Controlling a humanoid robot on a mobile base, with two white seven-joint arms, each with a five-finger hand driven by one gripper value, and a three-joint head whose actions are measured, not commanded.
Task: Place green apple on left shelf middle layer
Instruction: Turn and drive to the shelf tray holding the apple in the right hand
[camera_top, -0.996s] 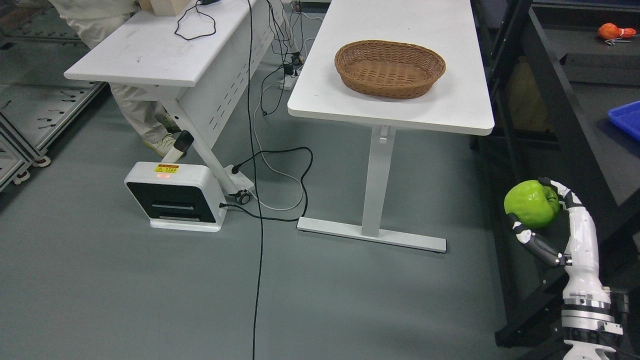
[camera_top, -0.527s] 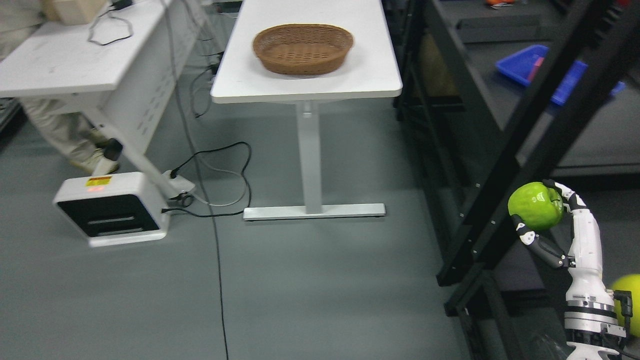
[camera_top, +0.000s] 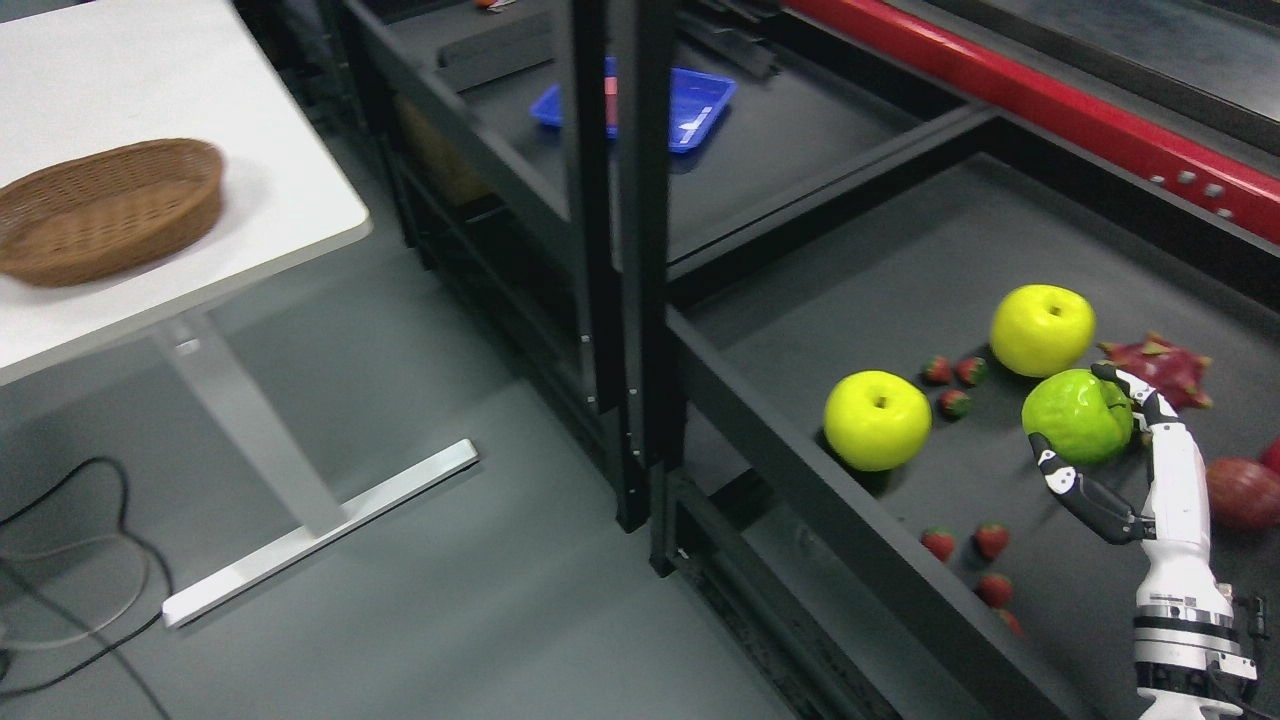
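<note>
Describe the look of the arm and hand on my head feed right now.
Only the right hand shows: slim white shell, fingers with black joints and white segments. The white forearm ends in a silver-and-black ringed wrist collar, with a black cable beside it.

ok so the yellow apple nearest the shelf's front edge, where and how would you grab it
Probably around the widest part of the yellow apple, fingers coming down from above. It sits upright, stem dimple up, with clear shelf around it; strawberries lie only to its right.

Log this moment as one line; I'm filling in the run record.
right hand: shut on green apple | over shelf holding two yellow apples, strawberries | left hand: unseen | not yet placed
</note>
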